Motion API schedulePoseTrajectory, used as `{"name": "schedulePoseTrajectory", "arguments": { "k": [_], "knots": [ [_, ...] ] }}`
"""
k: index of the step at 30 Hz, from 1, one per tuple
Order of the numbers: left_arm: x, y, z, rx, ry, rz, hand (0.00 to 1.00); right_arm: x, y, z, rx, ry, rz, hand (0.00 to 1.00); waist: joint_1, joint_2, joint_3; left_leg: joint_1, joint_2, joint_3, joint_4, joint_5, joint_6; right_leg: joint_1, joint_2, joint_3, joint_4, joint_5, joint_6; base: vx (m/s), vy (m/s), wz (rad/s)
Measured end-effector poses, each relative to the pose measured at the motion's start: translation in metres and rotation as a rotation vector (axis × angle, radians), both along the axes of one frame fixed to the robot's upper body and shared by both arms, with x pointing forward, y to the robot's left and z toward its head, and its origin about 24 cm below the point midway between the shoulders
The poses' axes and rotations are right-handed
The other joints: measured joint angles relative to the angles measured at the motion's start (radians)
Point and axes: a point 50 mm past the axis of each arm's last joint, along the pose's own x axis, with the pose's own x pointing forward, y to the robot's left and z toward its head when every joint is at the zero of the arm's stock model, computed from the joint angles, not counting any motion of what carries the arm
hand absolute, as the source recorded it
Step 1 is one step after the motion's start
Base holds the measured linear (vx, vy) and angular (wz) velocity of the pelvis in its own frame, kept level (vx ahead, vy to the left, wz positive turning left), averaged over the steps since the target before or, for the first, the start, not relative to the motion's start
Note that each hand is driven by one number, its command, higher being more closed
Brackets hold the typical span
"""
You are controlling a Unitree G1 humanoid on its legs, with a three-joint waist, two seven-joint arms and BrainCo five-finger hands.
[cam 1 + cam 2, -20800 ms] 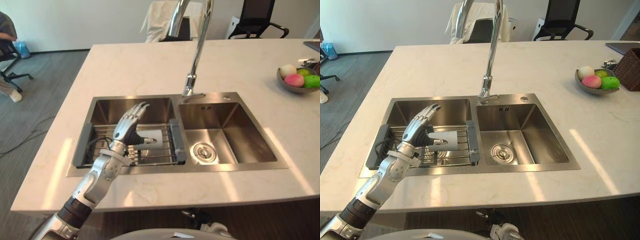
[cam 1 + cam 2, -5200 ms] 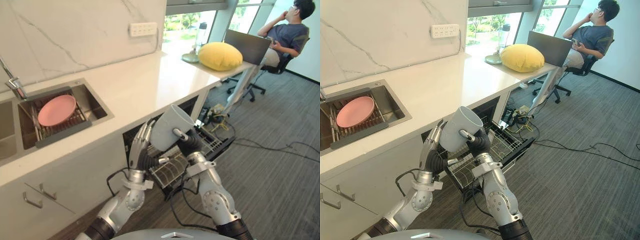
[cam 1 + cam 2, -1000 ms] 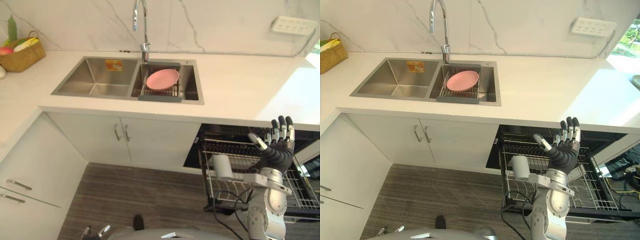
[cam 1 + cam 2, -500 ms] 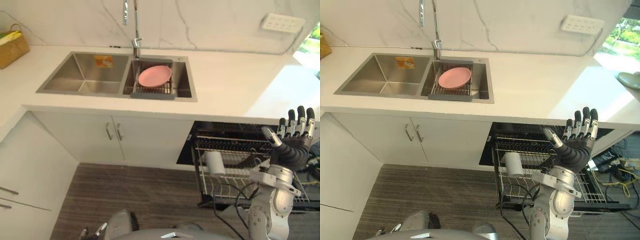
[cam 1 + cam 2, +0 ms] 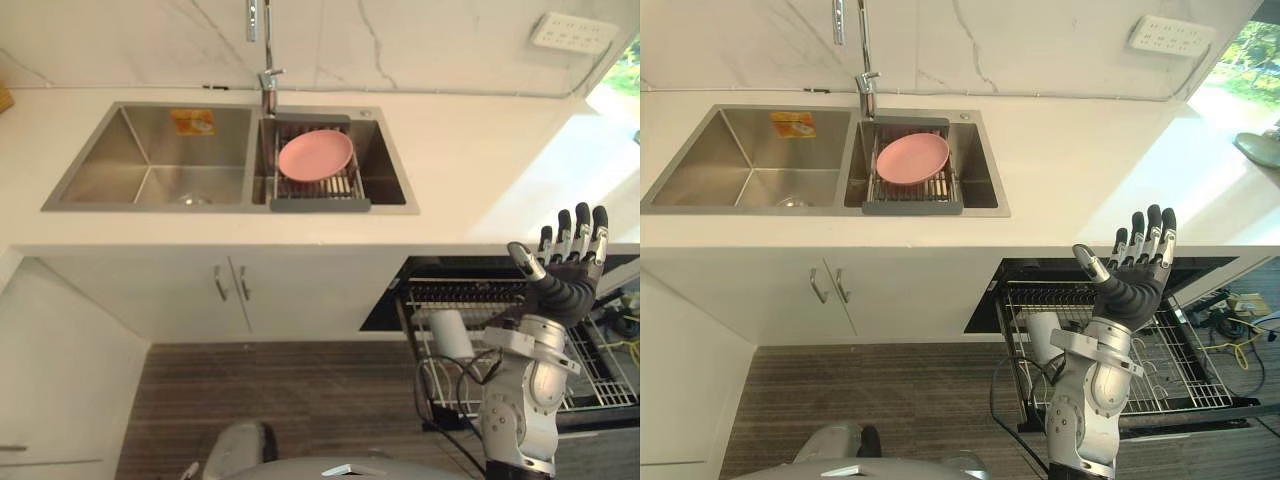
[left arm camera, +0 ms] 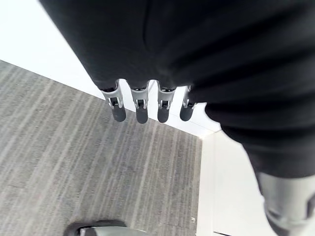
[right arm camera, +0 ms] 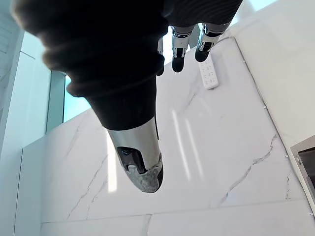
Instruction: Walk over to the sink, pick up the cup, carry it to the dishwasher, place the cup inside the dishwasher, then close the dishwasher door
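The white cup [image 5: 452, 333] sits in the left end of the dishwasher's pulled-out wire rack [image 5: 1185, 375], below the counter edge. My right hand [image 5: 1130, 295] is raised above the rack to the right of the cup, apart from it, fingers straight and spread, holding nothing. In the right wrist view its fingers [image 7: 179, 46] and thumb [image 7: 140, 167] stand straight against the marble wall. The left hand [image 6: 140, 105] hangs low over the grey floor with straight fingers and nothing in it. The dishwasher door [image 5: 1200, 410] lies open under the rack.
On the white counter [image 5: 470, 160] a double sink [image 5: 150, 165] holds a pink plate [image 5: 315, 153] on a drying rack, with the faucet [image 5: 265, 60] behind it. White cabinet doors [image 5: 230, 290] stand left of the dishwasher. A wall outlet [image 5: 570, 32] is at the back right.
The camera has moved, so the sink now shows slightly larger. My right hand stays raised and open over the rack, and the cup stays where it was.
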Motion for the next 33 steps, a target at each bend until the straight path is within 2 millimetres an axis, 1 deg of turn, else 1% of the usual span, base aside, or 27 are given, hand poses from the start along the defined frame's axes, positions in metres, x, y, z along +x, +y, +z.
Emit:
{"name": "schedulePoseTrajectory", "arguments": {
  "k": [1,2,3,4,5,6,7,8,9,10,12,13,14,16,17,18,21,23,25,26,27,28,29,30,31,32,33],
  "knots": [
    [0.002,0.001,0.0,0.003,-0.005,-0.002,0.0,0.0,0.0,0.0,-0.003,0.0,-0.001,0.0,0.001,-0.001,-0.002,0.016,-0.003,0.002,-0.021,0.002,0.0,-0.031,0.002,-0.003,0.065,0.008,0.016,0.21,0.018,-0.33],
    [0.005,0.002,0.001,0.007,-0.014,-0.005,0.0,0.001,0.001,0.0,-0.007,0.002,0.001,0.0,0.003,-0.003,0.001,0.063,-0.01,0.01,-0.063,0.007,0.003,-0.112,0.003,-0.006,0.233,0.042,0.107,0.18,0.019,-0.31],
    [0.005,0.003,0.001,0.009,-0.015,-0.007,0.0,0.001,0.003,0.0,-0.007,0.003,0.005,0.0,0.003,-0.005,0.003,0.088,-0.015,0.016,-0.08,0.007,0.006,-0.151,0.0,-0.008,0.324,0.072,0.138,0.23,0.014,-0.31],
    [0.009,0.003,0.001,0.01,-0.021,-0.02,0.0,0.002,0.003,-0.002,-0.002,0.01,0.004,0.0,-0.001,-0.002,0.01,0.144,-0.023,0.022,-0.114,0.01,0.023,-0.223,-0.018,-0.041,0.493,0.146,0.094,0.25,-0.023,-0.16],
    [0.012,0.002,0.001,0.008,-0.022,-0.061,0.0,0.003,0.003,-0.006,-0.011,0.037,-0.013,0.0,-0.009,0.003,0.014,0.211,-0.025,0.023,-0.154,0.006,0.027,-0.286,-0.04,-0.118,0.621,0.116,-0.004,0.25,-0.034,-0.11],
    [0.014,0.002,0.002,0.009,-0.029,-0.07,0.0,0.004,0.003,-0.008,-0.015,0.051,-0.018,0.0,-0.011,0.004,0.013,0.23,-0.022,0.024,-0.173,0.008,0.023,-0.307,-0.04,-0.145,0.63,0.1,-0.022,0.23,-0.058,0.05],
    [0.019,0.004,0.002,0.011,-0.04,-0.08,0.0,0.004,0.003,-0.011,-0.011,0.061,-0.019,0.0,-0.022,0.007,0.007,0.248,-0.012,0.024,-0.186,0.013,0.012,-0.338,-0.035,-0.184,0.605,0.074,-0.04,0.23,-0.083,0.15],
    [0.027,0.006,0.003,0.016,-0.058,-0.089,0.0,0.005,0.005,-0.01,-0.013,0.059,-0.007,0.0,-0.033,0.008,0.007,0.261,0.001,0.017,-0.206,0.014,0.003,-0.375,-0.03,-0.231,0.511,0.058,-0.06,0.24,-0.107,0.19],
    [0.03,0.006,0.003,0.014,-0.066,-0.092,0.0,0.006,0.007,-0.01,-0.014,0.059,0.002,0.0,-0.038,0.011,0.006,0.267,0.009,0.013,-0.21,0.015,-0.003,-0.392,-0.028,-0.252,0.444,0.058,-0.062,0.34,-0.163,0.21],
    [0.037,0.005,0.004,0.01,-0.079,-0.104,0.0,0.007,0.009,-0.01,-0.012,0.059,0.014,0.0,-0.05,0.021,0.008,0.269,0.035,-0.001,-0.208,0.008,-0.02,-0.41,-0.016,-0.289,0.299,0.061,-0.063,0.36,-0.208,0.14],
    [0.041,0.003,0.004,0.034,-0.072,-0.158,0.0,0.007,0.009,-0.01,-0.002,0.053,0.024,0.0,-0.047,0.036,0.017,0.295,0.079,-0.006,-0.191,-0.011,-0.054,-0.398,0.012,-0.312,0.065,0.15,-0.093,0.36,-0.239,0.0],
    [0.036,0.004,0.004,0.05,-0.054,-0.174,0.0,0.007,0.009,-0.01,-0.004,0.051,0.031,0.0,-0.046,0.029,0.013,0.317,0.086,-0.005,-0.176,-0.029,-0.077,-0.367,0.018,-0.304,-0.055,0.25,-0.109,0.45,-0.341,-0.11],
    [0.031,-0.001,0.002,0.041,-0.027,-0.174,0.0,0.005,0.008,-0.007,-0.035,0.036,0.041,0.0,-0.048,0.05,0.01,0.362,0.124,-0.022,-0.155,-0.085,-0.111,-0.324,0.05,-0.304,-0.08,0.368,-0.076,0.44,-0.33,-0.07],
    [0.031,-0.014,-0.001,0.006,-0.026,-0.166,0.0,0.005,0.008,-0.004,-0.037,0.022,0.045,0.0,-0.045,0.084,-0.003,0.365,0.159,-0.039,-0.158,-0.087,-0.11,-0.321,0.088,-0.304,-0.082,0.342,-0.083,0.28,-0.215,-0.11],
    [0.035,-0.017,-0.001,0.004,-0.035,-0.18,0.0,0.004,0.009,0.001,-0.036,0.001,0.047,0.0,-0.046,0.109,-0.007,0.364,0.166,-0.056,-0.167,-0.069,-0.104,-0.321,0.097,-0.308,-0.085,0.333,-0.091,0.25,-0.236,-0.04],
    [0.039,-0.018,0.0,0.008,-0.044,-0.181,0.0,0.002,0.011,0.006,-0.04,-0.02,0.055,0.0,-0.047,0.102,-0.003,0.365,0.165,-0.064,-0.18,-0.04,-0.111,-0.318,0.099,-0.313,-0.09,0.325,-0.09,0.21,-0.218,0.06],
    [0.04,-0.017,0.001,0.034,-0.037,-0.192,0.0,-0.004,0.016,0.024,-0.058,-0.098,0.071,0.0,-0.044,0.103,-0.006,0.396,0.167,-0.087,-0.212,0.005,-0.118,-0.285,0.1,-0.331,-0.1,0.308,-0.089,0.09,-0.129,0.22],
    [0.037,-0.015,0.0,0.052,-0.017,-0.206,0.0,-0.003,0.017,0.026,-0.06,-0.109,0.077,0.0,-0.036,0.093,-0.011,0.402,0.169,-0.086,-0.212,0.01,-0.114,-0.279,0.102,-0.334,-0.1,0.288,-0.079,0.01,-0.07,0.12],
    [0.032,-0.012,-0.001,0.071,0.016,-0.234,0.0,-0.002,0.017,0.025,-0.058,-0.097,0.08,0.0,-0.031,0.085,-0.007,0.389,0.176,-0.089,-0.158,0.011,-0.112,-0.253,0.103,-0.347,-0.124,0.282,-0.085,-0.02,-0.056,0.14],
    [0.028,-0.013,-0.002,0.083,0.04,-0.228,0.0,-0.002,0.017,0.023,-0.057,-0.085,0.079,0.0,-0.035,0.081,-0.006,0.333,0.189,-0.09,-0.041,0.017,-0.094,-0.213,0.109,-0.364,-0.192,0.282,-0.077,0.02,-0.081,0.28],
    [0.025,-0.018,-0.004,0.081,0.057,-0.211,0.0,-0.002,0.017,0.021,-0.059,-0.067,0.085,0.0,-0.03,0.119,-0.006,0.24,0.249,-0.088,0.117,0.045,-0.045,-0.166,0.135,-0.381,-0.209,0.259,-0.1,0.06,-0.067,0.32],
    [0.025,-0.018,-0.004,0.089,0.056,-0.208,0.0,-0.002,0.018,0.022,-0.065,-0.069,0.094,0.0,-0.032,0.116,-0.004,0.195,0.265,-0.079,0.204,0.066,-0.034,-0.165,0.144,-0.388,-0.145,0.235,-0.121,0.19,-0.088,0.41],
    [0.018,-0.003,-0.001,0.134,0.067,-0.177,0.0,-0.001,0.021,0.02,-0.062,-0.06,0.112,0.0,-0.03,0.056,0.003,0.149,0.249,-0.054,0.32,0.103,-0.042,-0.073,0.105,-0.367,-0.178,0.195,-0.121,0.21,-0.092,0.4],
    [0.02,-0.004,-0.002,0.132,0.077,-0.162,0.0,0.001,0.019,0.02,-0.076,-0.056,0.112,0.0,-0.021,0.061,0.012,0.145,0.263,-0.064,0.328,0.061,-0.057,-0.044,0.118,-0.379,-0.203,0.21,-0.124,0.18,-0.106,0.36],
    [0.018,-0.005,-0.002,0.13,0.086,-0.174,0.0,0.006,0.017,0.018,-0.079,-0.043,0.115,0.0,-0.008,0.055,0.01,0.125,0.246,-0.058,0.26,-0.029,-0.069,-0.029,0.113,-0.367,-0.227,0.217,-0.122,0.07,-0.037,0.09],
    [0.017,-0.008,-0.003,0.127,0.088,-0.195,0.0,0.01,0.017,0.015,-0.082,-0.032,0.122,0.0,0.003,0.056,0.013,0.117,0.204,-0.057,0.122,-0.045,-0.072,-0.029,0.094,-0.363,-0.23,0.216,-0.117,0.0,0.0,0.0],
    [0.015,-0.009,-0.003,0.127,0.091,-0.201,0.0,0.011,0.017,0.014,-0.08,-0.027,0.125,0.0,0.006,0.061,0.013,0.119,0.185,-0.06,0.04,-0.034,-0.078,-0.031,0.088,-0.362,-0.231,0.215,-0.108,0.0,0.111,-0.19]
  ]
}}
